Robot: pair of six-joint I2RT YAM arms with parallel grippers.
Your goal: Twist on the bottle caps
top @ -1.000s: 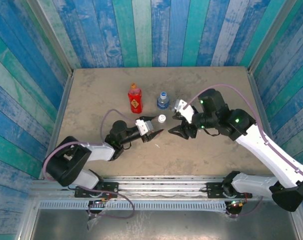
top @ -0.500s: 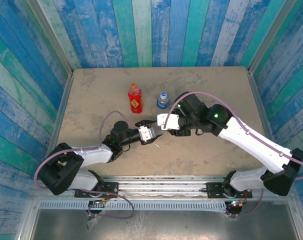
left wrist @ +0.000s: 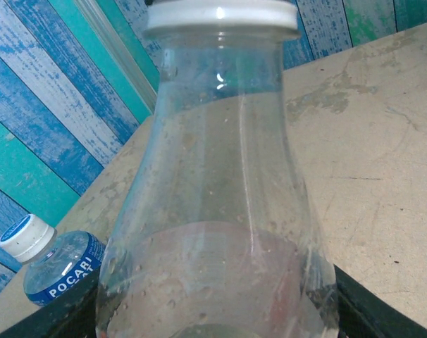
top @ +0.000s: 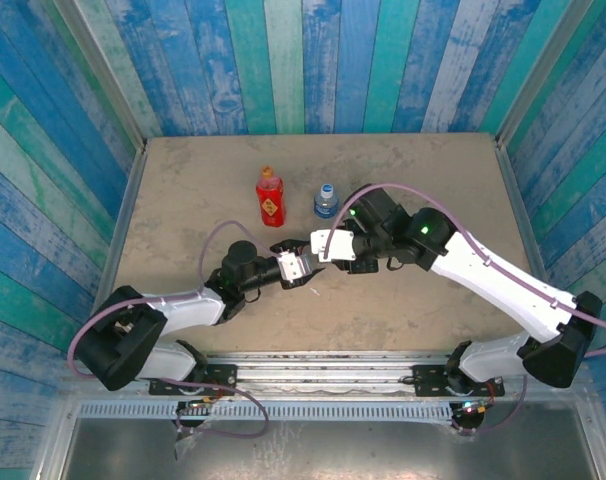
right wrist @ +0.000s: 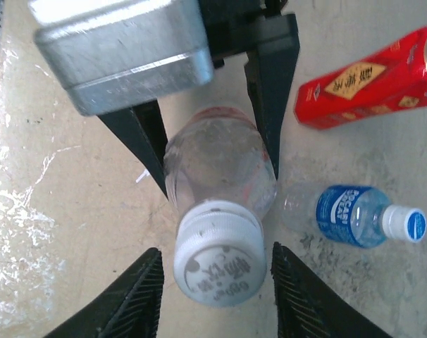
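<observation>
Clear plastic bottle (right wrist: 220,165), white cap (right wrist: 219,262) seated on its neck, sits mid-frame in the top view where the two arms meet. The left gripper (top: 299,260) is clamped across its body. In the right wrist view its dark fingers (right wrist: 270,91) press both sides of the bottle.

Writing:
- The white cap has embossed characters on top, too blurred to read.
- The short clear bottle (left wrist: 58,271) has a blue label that reads "POCARI" in the left wrist view. In the right wrist view the white lettering is too small to be sure of.
- The red bottle (right wrist: 368,88) has a yellow diamond with dark characters, not legible.

The right gripper (right wrist: 217,250) is spread open. Its fingers (right wrist: 139,296) straddle the white cap with a slim gap each side, no contact that I can see.

Look of the held bottle: transparent wall with droplets inside and a faint reddish band low on the body. The cap is ribbed round its edge.

By view:
- Left wrist: looks up the neck, with the cap at the top edge and the Pocari bottle at lower left. Its cap (left wrist: 27,236) is white with a blue-printed top.
- Right wrist: cap end-on, with both grippers in one shot. The red bottle is at upper right, and the Pocari bottle at right is just beside the held one.
- Top: the red bottle and the Pocari bottle stand upright side by side, slightly apart, on the beige table (top: 433,170), above centre of frame. The red one has an orange cap (top: 268,172).
</observation>
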